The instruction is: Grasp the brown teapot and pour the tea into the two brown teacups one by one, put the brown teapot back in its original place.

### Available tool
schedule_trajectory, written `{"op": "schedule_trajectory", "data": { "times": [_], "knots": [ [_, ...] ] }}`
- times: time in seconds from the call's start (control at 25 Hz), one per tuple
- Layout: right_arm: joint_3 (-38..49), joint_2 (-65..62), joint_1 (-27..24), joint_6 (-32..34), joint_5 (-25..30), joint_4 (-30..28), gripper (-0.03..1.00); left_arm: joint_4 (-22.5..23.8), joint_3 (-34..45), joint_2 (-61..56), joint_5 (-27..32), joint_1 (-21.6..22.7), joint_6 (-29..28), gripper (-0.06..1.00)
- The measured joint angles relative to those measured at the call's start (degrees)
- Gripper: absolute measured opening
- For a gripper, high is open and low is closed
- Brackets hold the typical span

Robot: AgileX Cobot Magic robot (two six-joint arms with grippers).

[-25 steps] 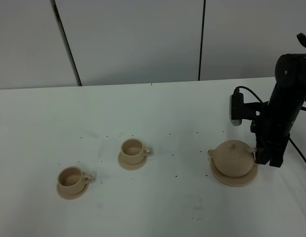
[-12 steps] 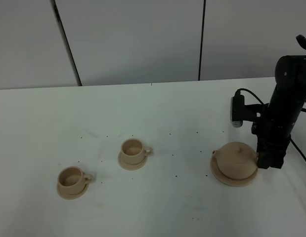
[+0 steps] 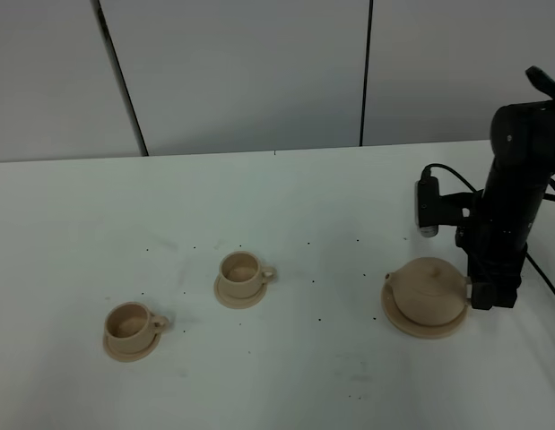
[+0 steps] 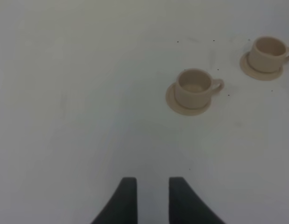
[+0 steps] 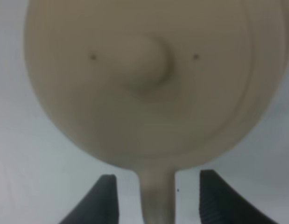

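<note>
The brown teapot sits upright on its round plate at the right of the table. My right gripper stands at its right side, by the handle. In the right wrist view the fingers stand open on either side of the teapot's handle, with gaps on both sides. The two brown teacups rest on their saucers at the left. The left wrist view shows both cups beyond my left gripper, whose fingers stand a little apart with nothing between them.
Small dark specks dot the white table. A grey panelled wall rises behind its far edge. A black cable loops beside the right arm.
My right gripper has opened and let go of the teapot's handle. The teapot has settled level on its plate, and the arm has come down slightly.
</note>
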Motion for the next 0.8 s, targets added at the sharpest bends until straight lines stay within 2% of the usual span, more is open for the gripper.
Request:
{"op": "schedule_trajectory", "data": {
  "times": [0.32, 0.8],
  "knots": [
    [0.00, 0.00, 2.18, 0.71, -2.44, -4.09, 0.37, 0.00, 0.00, 0.00, 0.00, 0.00, 0.00, 0.24],
    [0.00, 0.00, 4.14, 1.44, -2.67, -8.65, 0.36, 0.00, 0.00, 0.00, 0.00, 0.00, 0.00, 0.24]
  ]
}}
